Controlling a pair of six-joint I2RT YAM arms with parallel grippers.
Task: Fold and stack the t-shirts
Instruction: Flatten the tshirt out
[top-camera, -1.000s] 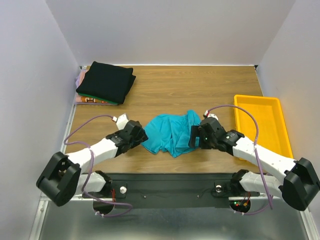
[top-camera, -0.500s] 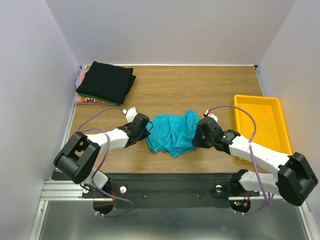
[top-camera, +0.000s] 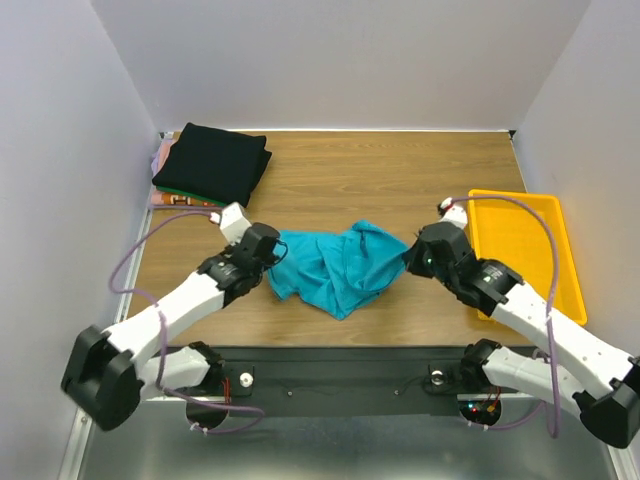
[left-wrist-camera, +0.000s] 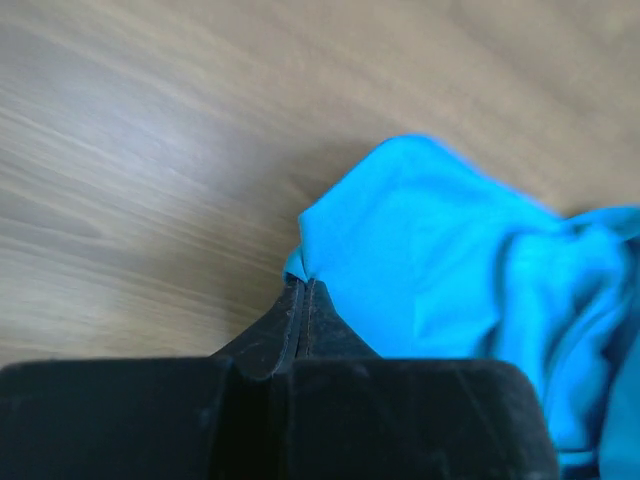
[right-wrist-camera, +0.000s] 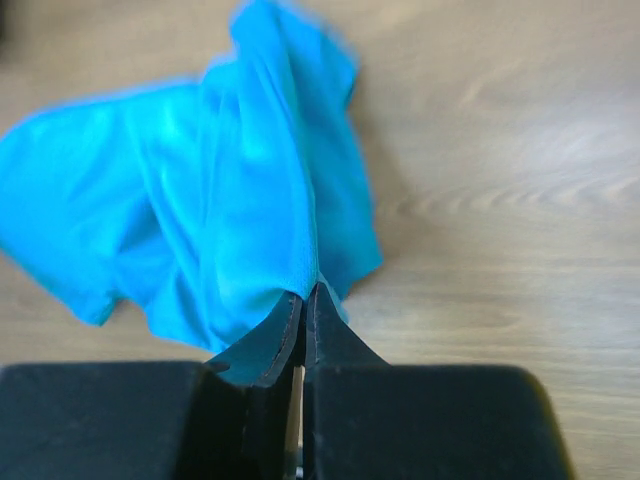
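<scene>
Left hand (left-wrist-camera: 303, 288): fingers clamped together on the left edge of the turquoise t-shirt (top-camera: 335, 268).
Right hand (right-wrist-camera: 308, 295): fingers pinched tight on that tee's right edge.
Tee state: crumpled and unfolded, spanning between both hands.
Tee location: near-centre of the worktop (top-camera: 380, 180), partly lying on it.
Folded stack (top-camera: 212, 162): far-left corner, black on top, green and pink-orange edges beneath, well apart from the tee.
Yellow tray (top-camera: 520, 250): right side of worktop, beside the right arm.
</scene>
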